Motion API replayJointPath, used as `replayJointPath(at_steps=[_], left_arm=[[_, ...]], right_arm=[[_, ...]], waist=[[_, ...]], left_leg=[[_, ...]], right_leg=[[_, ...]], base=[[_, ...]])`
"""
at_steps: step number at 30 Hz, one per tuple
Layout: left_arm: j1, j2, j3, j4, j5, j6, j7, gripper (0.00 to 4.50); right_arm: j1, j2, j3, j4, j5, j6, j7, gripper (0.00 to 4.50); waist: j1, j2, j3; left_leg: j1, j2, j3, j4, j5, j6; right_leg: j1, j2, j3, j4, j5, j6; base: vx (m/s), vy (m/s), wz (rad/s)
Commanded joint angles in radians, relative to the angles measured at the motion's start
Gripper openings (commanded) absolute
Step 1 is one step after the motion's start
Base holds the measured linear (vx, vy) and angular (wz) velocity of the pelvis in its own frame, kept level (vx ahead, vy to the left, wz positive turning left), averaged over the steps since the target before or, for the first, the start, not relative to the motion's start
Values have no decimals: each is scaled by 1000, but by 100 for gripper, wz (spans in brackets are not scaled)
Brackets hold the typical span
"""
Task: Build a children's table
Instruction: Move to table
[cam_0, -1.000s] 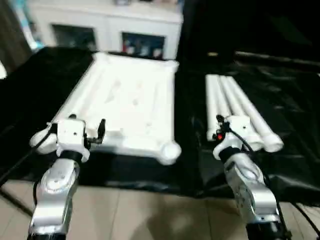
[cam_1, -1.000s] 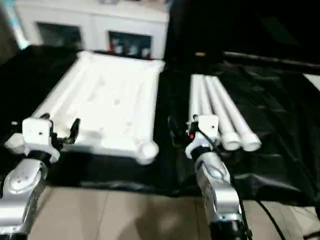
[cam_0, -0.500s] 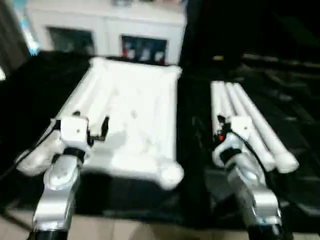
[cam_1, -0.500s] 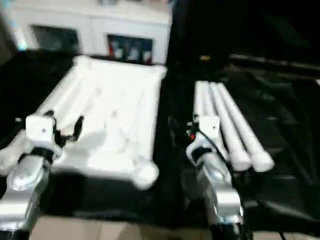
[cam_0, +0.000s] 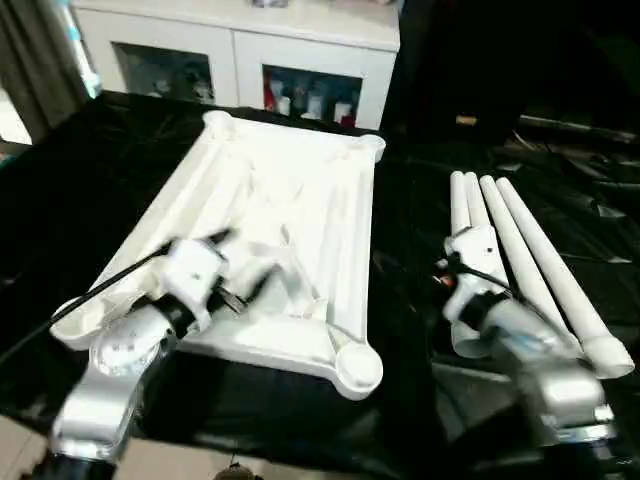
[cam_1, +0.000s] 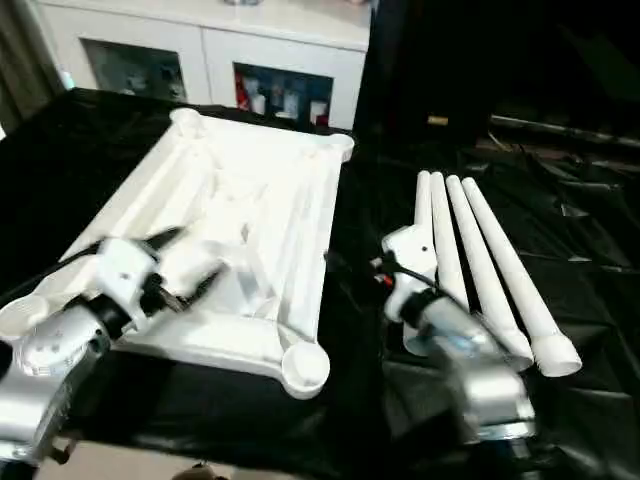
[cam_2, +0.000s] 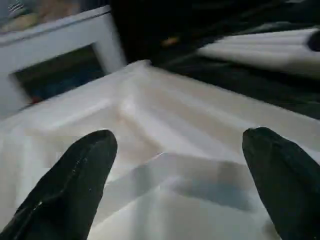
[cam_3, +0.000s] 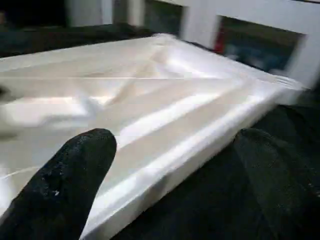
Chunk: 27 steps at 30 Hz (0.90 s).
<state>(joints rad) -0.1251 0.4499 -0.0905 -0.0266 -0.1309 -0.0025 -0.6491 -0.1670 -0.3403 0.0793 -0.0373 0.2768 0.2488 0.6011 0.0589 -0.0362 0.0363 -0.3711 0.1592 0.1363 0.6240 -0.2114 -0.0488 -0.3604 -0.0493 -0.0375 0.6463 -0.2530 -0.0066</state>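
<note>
The children's table lies in parts on black cloth. Its white tabletop (cam_0: 300, 190) is upside down, ribs up, with a round socket (cam_0: 358, 368) at the near right corner. Several white legs (cam_0: 530, 265) lie side by side to its right. My left gripper (cam_0: 238, 265) hovers open over the tabletop's near ribs; the left wrist view has its black fingers (cam_2: 80, 175) wide apart above a rib. My right gripper (cam_3: 175, 145) is open by the legs' middle, turned toward the tabletop's long edge, nothing between its fingers (cam_3: 75, 175).
The black-draped work table (cam_0: 80, 200) carries everything and stretches beyond the legs to the right. A white cabinet (cam_0: 300, 60) with glass doors stands behind it. A strip of floor (cam_0: 15, 455) lies below the near edge.
The whole view has shifted and come closer. My left gripper has moved from the tabletop's near left corner inward over the ribs and turned. The right gripper has moved forward to beside the legs' middle and turned.
</note>
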Motion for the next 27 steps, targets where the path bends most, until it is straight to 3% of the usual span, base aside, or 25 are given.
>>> replayJointPath(at_steps=[1, 2, 5, 6, 7, 8, 10, 12, 13, 14, 17, 21, 23, 24, 27], left_arm=[[-31, 40, -39, -2, -38, 15, -135, 450], [-42, 57, -48, 0, -44, 18, -175, 450], [-70, 118, -79, -8, -84, 66, -320, 450], [-78, 140, -92, -13, -97, 85, -357, 450], [-84, 159, -109, -20, -102, 99, -391, 450], [-88, 172, -121, -25, -105, 107, -415, 433], [-101, 194, -153, -34, -107, 115, -475, 422], [-117, 218, -189, -47, -138, 157, -564, 410], [-117, 218, -189, -47, -138, 157, -564, 394], [-128, 230, -205, -49, -133, 179, -591, 384], [-154, 259, -249, -37, -60, 199, -605, 371], [-172, 295, -300, -55, 2, 262, -614, 336], [-178, 299, -312, -56, 16, 288, -611, 335], [-179, 294, -312, -52, 14, 286, -611, 295], [-183, 288, -320, -36, 22, 275, -610, 294]], right_arm=[[-25, -59, 13, -37, 44, 58, 107, 442], [-30, -83, 17, -44, 60, 75, 141, 442], [-33, -158, 34, -67, 72, 99, 233, 442], [-31, -184, 41, -76, 74, 108, 262, 442], [-29, -210, 49, -85, 71, 113, 286, 442], [-26, -228, 56, -91, 67, 115, 303, 447], [-20, -271, 66, -114, 69, 136, 352, 450], [-19, -308, 78, -143, 82, 170, 393, 450], [-19, -308, 78, -143, 82, 170, 393, 450], [-20, -322, 88, -155, 79, 182, 403, 450], [-23, -347, 113, -180, 73, 200, 421, 450], [-20, -362, 131, -207, 61, 219, 432, 450], [-17, -362, 137, -212, 54, 222, 430, 450], [-17, -362, 140, -212, 50, 222, 428, 450], [-15, -360, 150, -222, 44, 228, 422, 450]], waist=[[-1, 6, -27], [3, 8, -24], [1, 8, -25], [3, 9, -26], [0, 2, -27], [4, 7, -30], [3, 3, -31], [5, 3, -41], [5, 3, -41], [3, 3, -42], [3, 1, -39], [3, 3, -32], [2, 3, -31], [3, 4, -32], [3, 4, -34]], left_leg=[[23, 66, -11, -102, -280, -1], [30, 68, -7, -104, -321, -13], [24, 72, -4, -107, -301, -27], [24, 72, -2, -106, -286, -25], [22, 73, 0, -106, -272, -21], [23, 73, 1, -104, -244, -16], [20, 74, 4, -101, -206, -3], [17, 74, 7, -94, -134, 17], [17, 74, 7, -94, -134, 17], [18, 72, 12, -90, -91, 35], [17, 73, 13, -91, -109, 43], [21, 77, 13, -97, -179, 13], [22, 77, 13, -97, -188, 6], [23, 78, 12, -97, -189, 0], [21, 77, 13, -96, -175, 1]], right_leg=[[29, -89, 52, -91, -149, -181], [24, -94, 54, -101, -258, -167], [20, -95, 54, -102, -296, -148], [19, -93, 53, -99, -277, -147], [19, -91, 53, -99, -259, -149], [19, -93, 53, -94, -224, -155], [22, -94, 53, -90, -168, -168], [24, -91, 50, -77, -42, -192], [24, -91, 50, -77, -42, -192], [22, -85, 48, -69, 43, -213], [24, -89, 48, -73, 21, -220], [19, -92, 51, -84, -111, -206], [18, -92, 52, -85, -127, -202], [17, -94, 53, -86, -132, -203], [19, -92, 51, -83, -95, -212]], base=[[-69, -16, 0], [-63, -15, 1], [-21, -5, 0], [0, 0, 0], [0, 0, 0], [0, 0, 0], [0, 0, 0], [0, 0, 0], [0, 0, 0], [0, 0, 0], [0, 0, 0], [0, 0, 0], [0, 0, 0], [0, 0, 0], [0, 0, 0]])
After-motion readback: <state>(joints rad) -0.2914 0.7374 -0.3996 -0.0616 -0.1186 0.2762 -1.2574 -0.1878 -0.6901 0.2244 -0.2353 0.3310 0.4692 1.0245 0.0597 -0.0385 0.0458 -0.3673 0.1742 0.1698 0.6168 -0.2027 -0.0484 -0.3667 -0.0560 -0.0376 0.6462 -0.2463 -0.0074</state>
